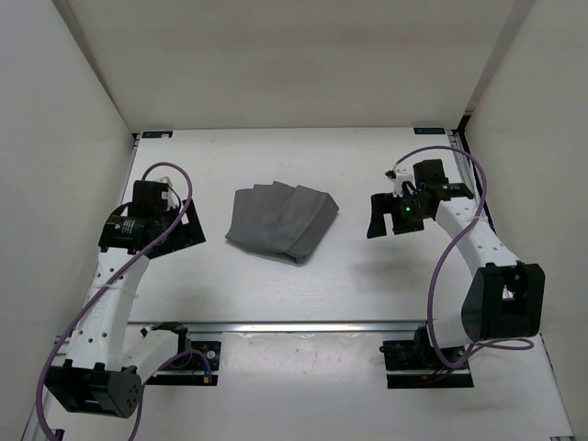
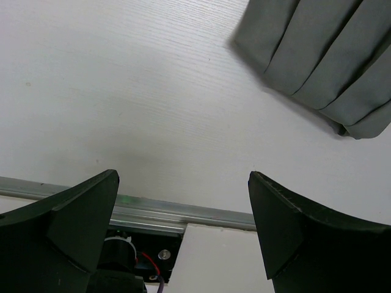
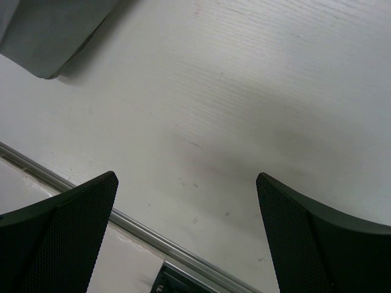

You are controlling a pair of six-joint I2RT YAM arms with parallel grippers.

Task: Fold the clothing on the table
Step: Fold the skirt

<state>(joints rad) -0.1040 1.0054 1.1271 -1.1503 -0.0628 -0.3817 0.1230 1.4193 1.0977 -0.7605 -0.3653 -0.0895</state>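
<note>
The clothing (image 1: 280, 221) is a grey pleated garment lying folded into a compact stack near the middle of the white table (image 1: 367, 285). Part of it shows at the top right of the left wrist view (image 2: 324, 55) and at the top left corner of the right wrist view (image 3: 49, 30). My left gripper (image 1: 181, 230) hangs open to the left of the clothing, apart from it. My right gripper (image 1: 390, 223) stands open to the right of the clothing, also apart. Both wrist views show wide gaps (image 2: 183, 183) (image 3: 186, 183) with only bare table between the fingers.
A metal rail (image 1: 303, 325) runs along the table's near edge, seen also in the wrist views (image 2: 183, 210) (image 3: 153, 235). White walls (image 1: 55, 138) close in the left, right and back sides. Purple cables (image 1: 459, 230) loop off both arms.
</note>
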